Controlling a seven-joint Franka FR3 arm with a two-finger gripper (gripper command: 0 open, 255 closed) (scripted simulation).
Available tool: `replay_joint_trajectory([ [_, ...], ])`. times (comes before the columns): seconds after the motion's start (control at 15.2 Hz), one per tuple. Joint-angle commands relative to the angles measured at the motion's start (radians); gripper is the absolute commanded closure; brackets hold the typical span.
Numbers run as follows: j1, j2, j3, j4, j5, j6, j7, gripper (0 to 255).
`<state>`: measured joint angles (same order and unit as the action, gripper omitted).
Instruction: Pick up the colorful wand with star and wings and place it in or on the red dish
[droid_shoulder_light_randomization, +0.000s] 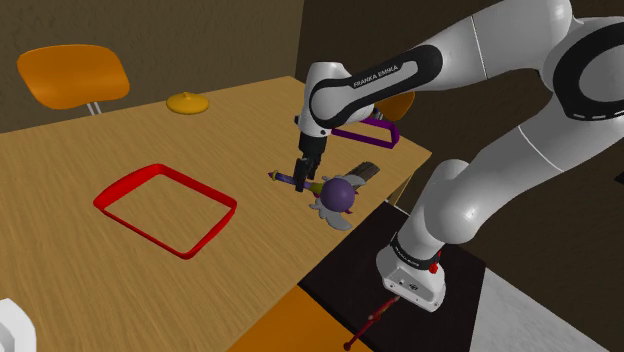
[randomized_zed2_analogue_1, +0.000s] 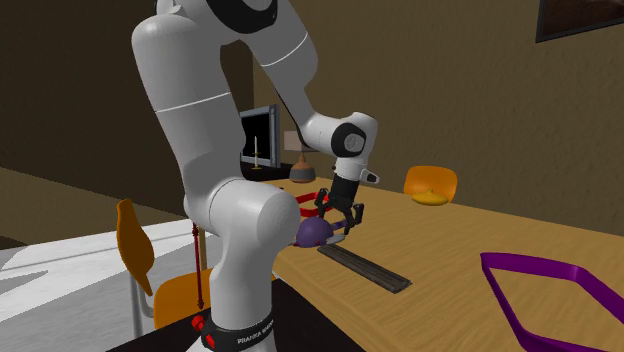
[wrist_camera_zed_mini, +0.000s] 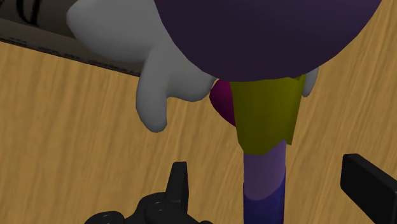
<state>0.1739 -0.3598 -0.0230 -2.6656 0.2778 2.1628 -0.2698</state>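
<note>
Near the edge of the wooden surface (droid_shoulder_light_randomization: 80, 270), the tool (droid_shoulder_light_randomization: 303, 176) hangs released, its fingers astride the winged wand (droid_shoulder_light_randomization: 338, 194) without touching; the red dish (droid_shoulder_light_randomization: 212, 232) lies apart.

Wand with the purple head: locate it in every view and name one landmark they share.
Shoulder view: wand under the jaws, right of the red dish.
Second exterior view: wand at centre, below the jaws.
Wrist view: wand shaft runs between the open jaws.
Shared landmark: the dark bar beside its head.
</note>
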Motion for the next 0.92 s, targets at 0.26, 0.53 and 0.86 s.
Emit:
replay_joint_trajectory([
  [0.26, 0.000, 0.000, 0.000, 0.000, 0.000, 0.001, 0.000, 255],
  [0.53, 0.000, 0.001, 0.000, 0.000, 0.000, 0.001, 0.000, 255],
  [0.86, -0.001, -0.009, 0.000, 0.006, -0.003, -0.015, 0.004, 255],
])
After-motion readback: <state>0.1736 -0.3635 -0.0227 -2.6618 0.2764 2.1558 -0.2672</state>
